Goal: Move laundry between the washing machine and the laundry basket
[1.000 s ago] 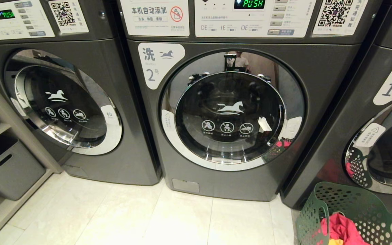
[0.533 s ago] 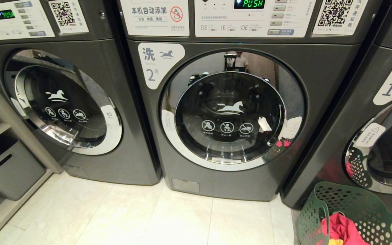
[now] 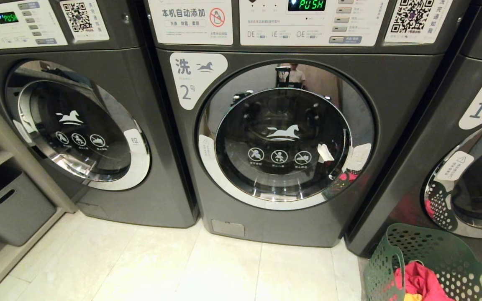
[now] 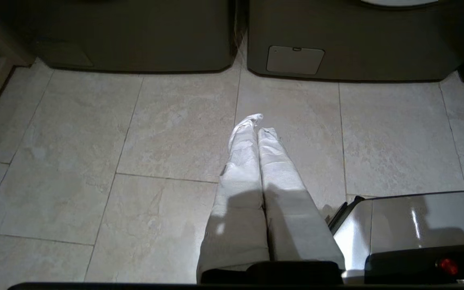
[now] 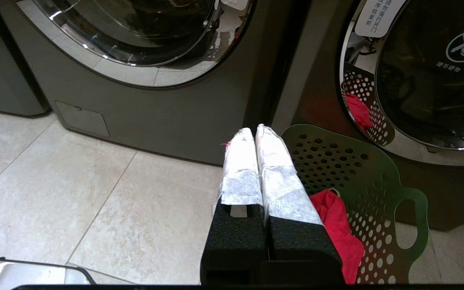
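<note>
**Door shut on machine 2, basket loaded, both grippers empty**

Pale beige tiled floor (image 3: 174,267) runs along a row of 3 dark grey front-loading washers. Middle one is the dark grey front-loader washing machine (image 3: 274,221) with a white label reading 2 (image 3: 195,77); its round chrome-rimmed glass door (image 3: 285,136) is closed, drum behind it dark, contents cannot be told. Green display above reads PUSH (image 3: 306,5). Same grey machine labelled 3 (image 3: 78,125) stands at left, same grey machine labelled 1 (image 3: 467,167) at right.

Green perforated plastic laundry basket (image 3: 429,251) sits on the floor at lower right, close against the front of machine 1, cut-out handle visible in the right wrist view. Inside: crumpled red-pink cloth laundry (image 3: 419,282), with a bit of orange-yellow cloth (image 3: 412,297) at the frame edge. Basket and red cloth are mirrored in machine 1's chrome rim.

Neither arm shows in the head view. Left gripper (image 4: 258,125), white-wrapped fingers pressed together, nothing between them, hangs over bare tile in front of machine 2's base. Right gripper (image 5: 254,133), white-wrapped tips on black pads, also pressed together and empty, sits just beside the basket's near rim, low before machine 2.
</note>
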`<state>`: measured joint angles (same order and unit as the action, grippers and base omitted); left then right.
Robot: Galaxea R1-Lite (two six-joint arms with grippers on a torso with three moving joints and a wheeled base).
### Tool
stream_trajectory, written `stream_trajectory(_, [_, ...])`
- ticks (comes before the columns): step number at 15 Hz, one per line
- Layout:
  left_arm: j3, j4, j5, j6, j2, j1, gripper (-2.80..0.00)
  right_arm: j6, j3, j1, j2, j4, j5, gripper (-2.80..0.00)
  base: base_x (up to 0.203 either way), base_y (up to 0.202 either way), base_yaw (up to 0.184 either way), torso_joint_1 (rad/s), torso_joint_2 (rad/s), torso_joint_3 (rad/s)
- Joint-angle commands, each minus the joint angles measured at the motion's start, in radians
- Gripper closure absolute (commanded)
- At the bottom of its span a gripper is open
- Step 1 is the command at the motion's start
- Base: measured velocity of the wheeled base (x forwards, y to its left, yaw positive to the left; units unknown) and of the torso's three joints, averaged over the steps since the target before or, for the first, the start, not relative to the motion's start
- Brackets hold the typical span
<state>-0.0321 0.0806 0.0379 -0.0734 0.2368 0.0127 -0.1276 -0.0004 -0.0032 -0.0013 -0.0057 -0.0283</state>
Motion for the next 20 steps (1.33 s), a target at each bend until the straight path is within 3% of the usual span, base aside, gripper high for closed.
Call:
stream_trajectory(1, [0.000,0.002,-0.004,0.000,-0.141,0.003,0.00,-0.008,0.000,0.000,0.001,0.000,-0.003,0.00,0.000,0.000,0.000,0.000,0.00,0.000])
stream_trajectory(3, [0.011,-0.022,-0.021,0.001,-0.243,-0.005,0.00,0.010,0.000,0.000,0.001,0.004,0.001,0.00,0.000,0.000,0.000,0.000,0.00,0.000])
stream_trajectory(5, [0.039,-0.098,-0.046,0.009,-0.235,-0.010,0.00,0.009,0.000,0.000,0.001,0.005,0.002,0.00,0.000,0.000,0.000,0.000,0.00,0.000])
stream_trajectory(9, [0.050,-0.116,-0.046,0.021,-0.235,-0.011,0.00,-0.008,0.002,0.000,0.001,0.009,-0.003,0.00,0.000,0.000,0.000,0.000,0.00,0.000])
stream_trajectory(11, [0.072,-0.186,-0.040,0.008,-0.235,-0.011,0.00,-0.018,0.001,0.000,0.001,-0.054,0.003,0.00,0.000,0.000,0.000,0.000,0.00,0.000])
stream_trajectory(13, [0.072,-0.185,-0.039,0.009,-0.235,-0.010,0.00,-0.012,0.001,0.000,0.001,-0.057,0.049,0.00,0.000,0.000,0.000,0.000,0.00,0.000])
stream_trajectory(16, [0.072,-0.186,-0.039,0.012,-0.235,-0.010,0.00,0.040,-0.015,0.000,0.001,0.053,0.011,0.00,0.000,0.000,0.000,0.000,0.00,0.000])
stream_trajectory(20, [0.072,-0.188,-0.045,0.038,-0.235,-0.010,0.00,0.031,-0.015,0.000,0.001,0.052,0.010,0.00,0.000,0.000,0.000,0.000,0.00,0.000])
